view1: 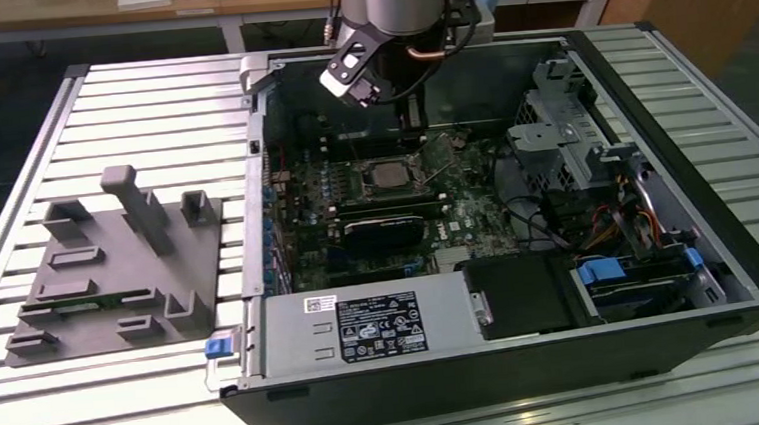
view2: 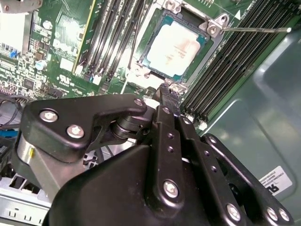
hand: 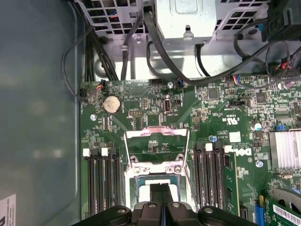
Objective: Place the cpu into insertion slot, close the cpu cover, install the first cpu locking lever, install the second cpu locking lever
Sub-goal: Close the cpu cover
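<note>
Currently cpu (view2: 176,47) seated in insertion slot (view2: 146,47), upper centre; cpu cover (hand: 156,133) raised, locking lever (view2: 254,29) unlatched; jaws together, empty.

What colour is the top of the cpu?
Pale silvery grey; the cpu shows best in the second wrist view.

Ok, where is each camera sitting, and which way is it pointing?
Exterior view: off the arm, high, looking down into the open computer case; the arm and gripper reach into it.
First wrist view: on the arm, looking past the gripper tip at the open cpu cover.
Second wrist view: on the arm, looking over the gripper linkage at the cpu.
Shared: both wrist views show the gripper and the memory slots.
</note>
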Available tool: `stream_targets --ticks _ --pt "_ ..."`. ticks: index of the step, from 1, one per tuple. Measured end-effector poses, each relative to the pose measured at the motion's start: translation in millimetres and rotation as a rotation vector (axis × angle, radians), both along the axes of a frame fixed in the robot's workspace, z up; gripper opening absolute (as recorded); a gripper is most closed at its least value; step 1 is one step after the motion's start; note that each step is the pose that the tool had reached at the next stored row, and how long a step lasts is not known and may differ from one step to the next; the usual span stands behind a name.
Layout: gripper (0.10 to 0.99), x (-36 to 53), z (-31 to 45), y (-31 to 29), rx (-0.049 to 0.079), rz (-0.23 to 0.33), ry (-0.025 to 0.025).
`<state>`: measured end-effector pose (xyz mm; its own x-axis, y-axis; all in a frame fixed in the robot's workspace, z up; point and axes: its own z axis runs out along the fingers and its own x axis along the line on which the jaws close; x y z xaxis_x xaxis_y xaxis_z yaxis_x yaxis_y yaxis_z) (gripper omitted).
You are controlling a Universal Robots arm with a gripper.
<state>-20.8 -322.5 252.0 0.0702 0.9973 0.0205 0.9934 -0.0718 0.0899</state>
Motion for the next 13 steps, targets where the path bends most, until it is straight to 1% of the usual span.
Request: stream_targets --ticks 1,13 --pt "0.106 4.1 0.0 0.0 0.0 0.0 0.0" --pt "0.106 15.4 0.0 0.0 0.0 0.0 0.0"
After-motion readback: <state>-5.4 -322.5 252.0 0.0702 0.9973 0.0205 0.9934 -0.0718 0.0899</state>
